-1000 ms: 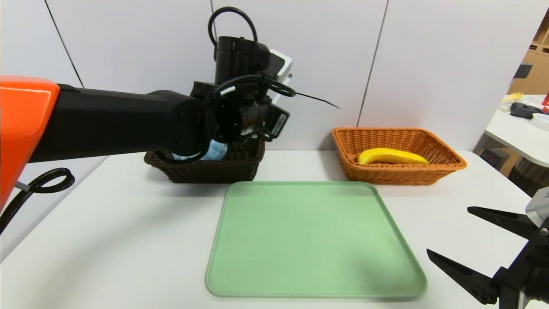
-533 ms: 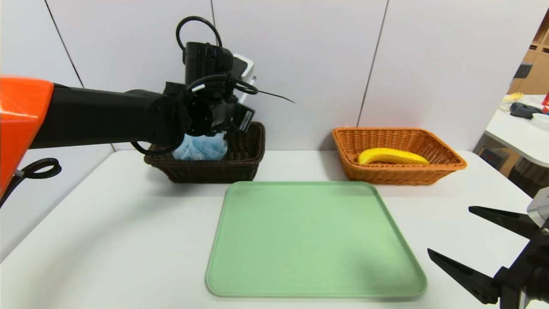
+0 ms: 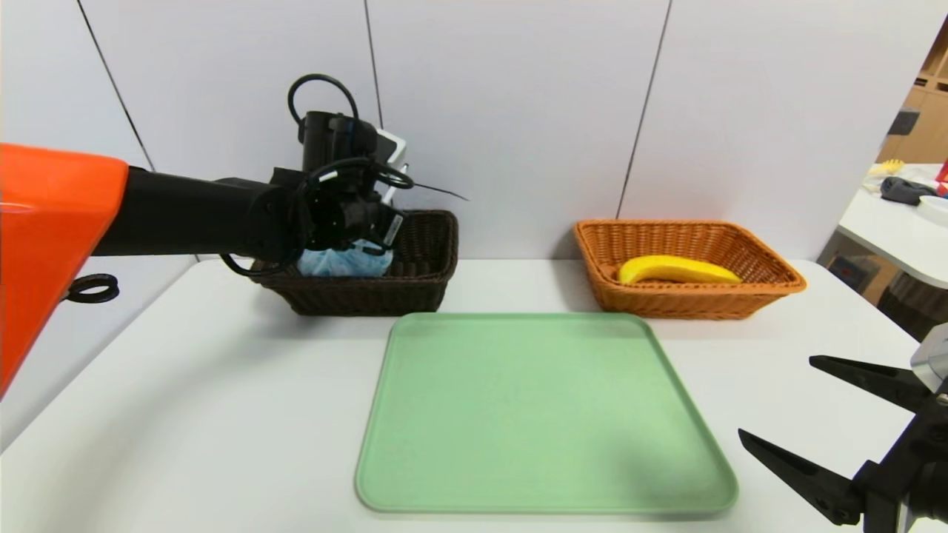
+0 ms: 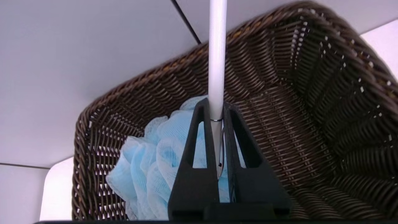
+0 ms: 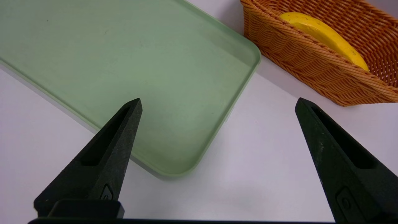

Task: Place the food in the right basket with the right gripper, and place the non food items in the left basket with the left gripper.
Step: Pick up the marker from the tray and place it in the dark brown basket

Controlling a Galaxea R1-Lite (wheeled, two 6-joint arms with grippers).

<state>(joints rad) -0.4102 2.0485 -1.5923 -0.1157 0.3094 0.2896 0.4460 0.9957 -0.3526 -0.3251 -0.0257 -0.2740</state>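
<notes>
Pen (image 4: 216, 71), white, one: clamped in my left hand (image 4: 216, 109), which has come down and leftward to the dark basket (image 4: 314, 133), so release looks near. Blue pouf (image 4: 155, 165): inside, beneath the pen. Banana (image 3: 678, 269): in the orange basket (image 3: 696, 302). Right hand (image 3: 774, 396): spread wide, parked, holding nothing, beside the green tray (image 3: 544, 414).

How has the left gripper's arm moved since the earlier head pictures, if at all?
Yes: the left gripper has shifted leftward and lower in the head view, judged against the dark brown basket.
</notes>
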